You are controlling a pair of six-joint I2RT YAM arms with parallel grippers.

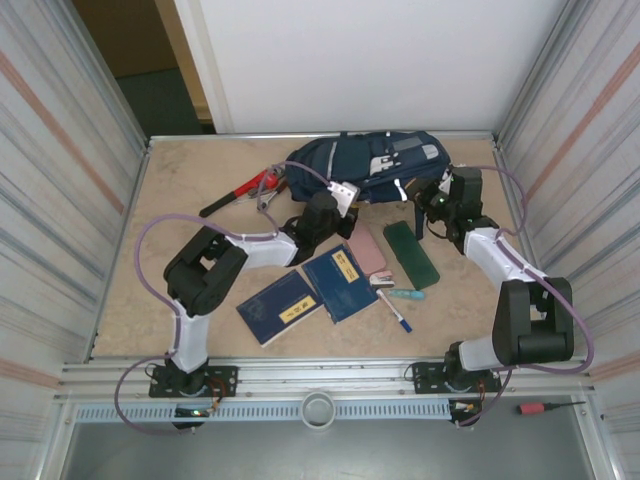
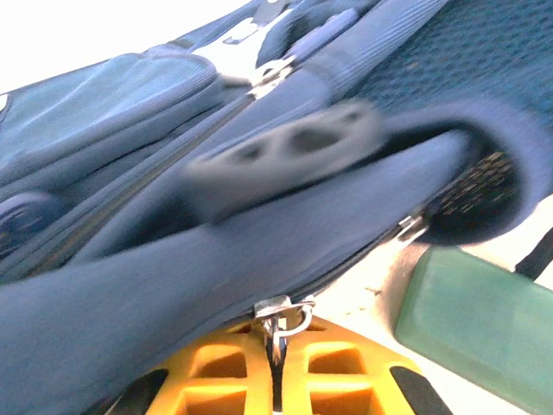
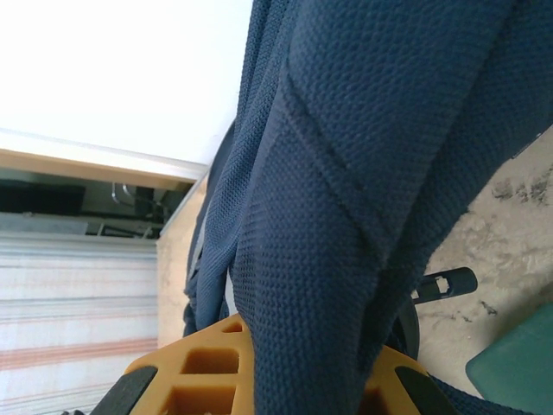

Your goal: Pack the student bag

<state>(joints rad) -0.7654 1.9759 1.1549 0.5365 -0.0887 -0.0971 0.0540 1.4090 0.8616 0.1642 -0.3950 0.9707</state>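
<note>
Progress: early. Large navy-blue fabric backpack (image 1: 375,160) judged unpacked; left gripper (image 2: 278,372) pinches metal zipper pull (image 2: 281,311), right gripper (image 3: 298,376) pinches its fabric; flat navy books (image 1: 281,307) lie outside.

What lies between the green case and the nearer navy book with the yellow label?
A pink pouch lies between the green case and that navy book, as the top external view shows.

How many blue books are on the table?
2. The left book lies mid-table; the right book lies beside it, by the pink case. The student bag might hide more.
</note>
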